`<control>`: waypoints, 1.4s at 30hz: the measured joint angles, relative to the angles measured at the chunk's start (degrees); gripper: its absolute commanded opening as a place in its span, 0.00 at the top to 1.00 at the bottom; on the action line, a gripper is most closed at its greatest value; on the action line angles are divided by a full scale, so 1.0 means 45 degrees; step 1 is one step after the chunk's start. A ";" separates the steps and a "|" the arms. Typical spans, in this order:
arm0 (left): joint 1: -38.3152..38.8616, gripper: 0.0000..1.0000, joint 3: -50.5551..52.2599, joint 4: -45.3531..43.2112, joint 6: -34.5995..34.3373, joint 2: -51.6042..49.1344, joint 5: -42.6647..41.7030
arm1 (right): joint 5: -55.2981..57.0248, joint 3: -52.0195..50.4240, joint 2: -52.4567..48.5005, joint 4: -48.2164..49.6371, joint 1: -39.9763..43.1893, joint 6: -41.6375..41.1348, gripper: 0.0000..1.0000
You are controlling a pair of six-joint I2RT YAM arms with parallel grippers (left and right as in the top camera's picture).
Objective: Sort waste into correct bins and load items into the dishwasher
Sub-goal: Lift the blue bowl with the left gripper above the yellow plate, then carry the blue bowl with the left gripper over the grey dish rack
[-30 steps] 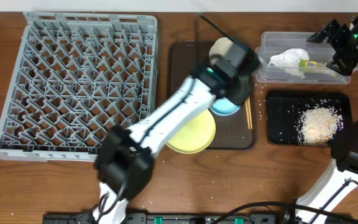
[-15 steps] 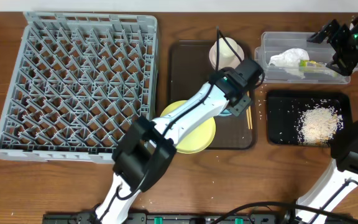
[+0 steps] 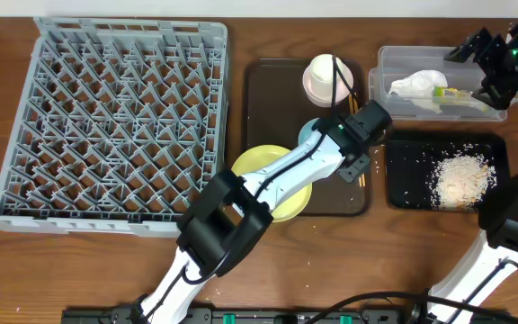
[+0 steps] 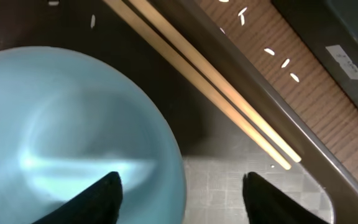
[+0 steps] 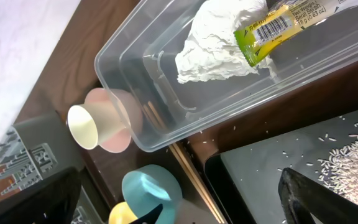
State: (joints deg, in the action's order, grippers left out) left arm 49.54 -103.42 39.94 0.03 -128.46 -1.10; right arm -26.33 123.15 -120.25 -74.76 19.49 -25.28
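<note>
The light blue bowl [image 3: 307,133] sits on the brown tray beside the pale yellow plate [image 3: 272,184]. In the left wrist view my open left gripper [image 4: 182,196] straddles the bowl's [image 4: 73,124] right rim, one finger over the bowl, one over the tray. The chopsticks [image 4: 210,87] lie along the tray's right side. The cream cup [image 3: 324,74] stands in the pink bowl [image 5: 114,118]. The white tissue [image 3: 418,85] and yellow-green wrapper [image 3: 452,93] lie in the clear tub [image 3: 380,85]. My right gripper [image 3: 486,56] hangs open above the tub's right end. The grey dish rack [image 3: 115,126] is at the left.
The brown serving tray [image 3: 259,99] lies between the rack and the bins. The black tray [image 3: 403,171] with a heap of rice sits in front of the tub. Loose rice grains lie on the wood between the two trays.
My left arm has swung from over the cup towards the front right, and its gripper now sits at the blue bowl's right rim. The right arm has not moved.
</note>
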 measured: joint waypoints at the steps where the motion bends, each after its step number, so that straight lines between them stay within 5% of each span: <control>1: -0.0005 0.39 0.0000 -0.0029 0.0005 -0.0063 -0.0005 | 0.0000 0.0000 -0.0005 0.0000 0.0000 0.0000 0.01; 7: 0.0010 0.48 -0.0019 -0.0092 -0.0044 -0.0884 0.0092 | 0.0000 0.0000 0.0000 0.0000 0.0000 0.0000 0.01; 13: 0.0005 0.92 -0.0024 -0.0325 -0.0058 -0.0879 0.0049 | -0.0005 0.0000 0.0000 0.0000 0.0000 0.0000 0.01; 24: -0.0058 0.93 -0.0024 -0.0733 -0.0466 -0.0801 -0.0058 | 0.0000 0.0000 -0.0005 0.0000 0.0000 0.0000 0.01; 42: -0.2506 0.93 -0.0024 -0.1957 -0.2837 -0.0301 -0.7014 | 0.0000 0.0000 -0.0005 0.0000 0.0000 0.0000 0.01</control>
State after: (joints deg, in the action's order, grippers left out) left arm 38.26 -103.53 31.14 -12.73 -129.82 -32.67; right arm -26.33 123.15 -120.27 -74.76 19.49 -25.28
